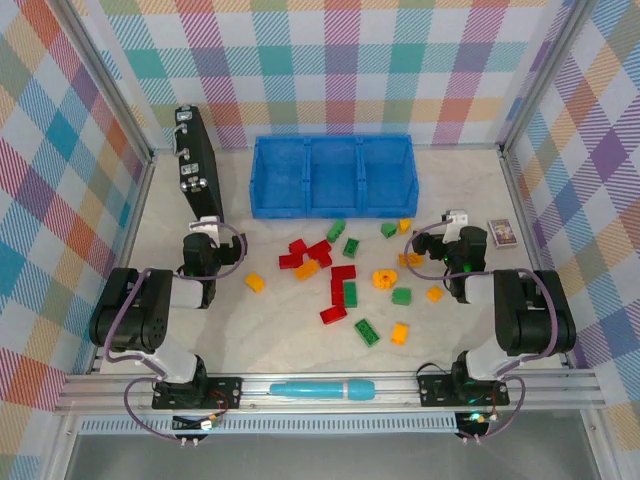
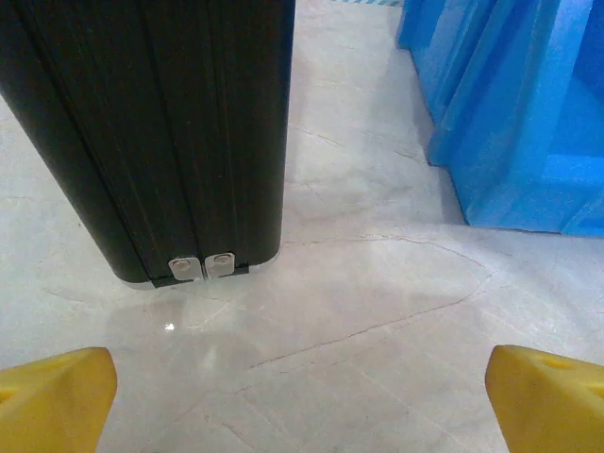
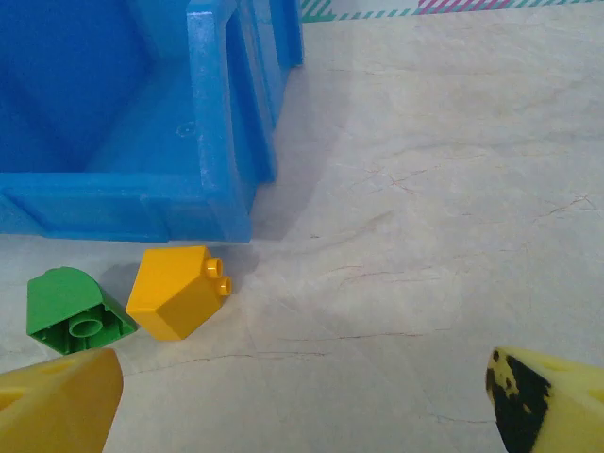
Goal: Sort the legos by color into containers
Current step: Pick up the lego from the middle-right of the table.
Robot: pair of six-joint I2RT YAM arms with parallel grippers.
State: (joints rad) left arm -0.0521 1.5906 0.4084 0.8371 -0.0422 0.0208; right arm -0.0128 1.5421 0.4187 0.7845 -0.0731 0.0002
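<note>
On the bench, before the blue tray, the legos are scattered outside its compartments. Both are held spread, nothing pinched: the left pincer by the black case, the right pincer by a yellow brick and a green brick.

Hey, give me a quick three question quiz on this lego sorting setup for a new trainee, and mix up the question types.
1. True or false: none of the legos are in the blue tray yet.
2. Which thing lies farthest from the tray? A) the teal pen B) the black case C) a red brick
3. Fill in: in the right wrist view, the brick beside the yellow brick at the tray's corner is ___.

Key: 1 true; 2 A; 3 green.
</note>
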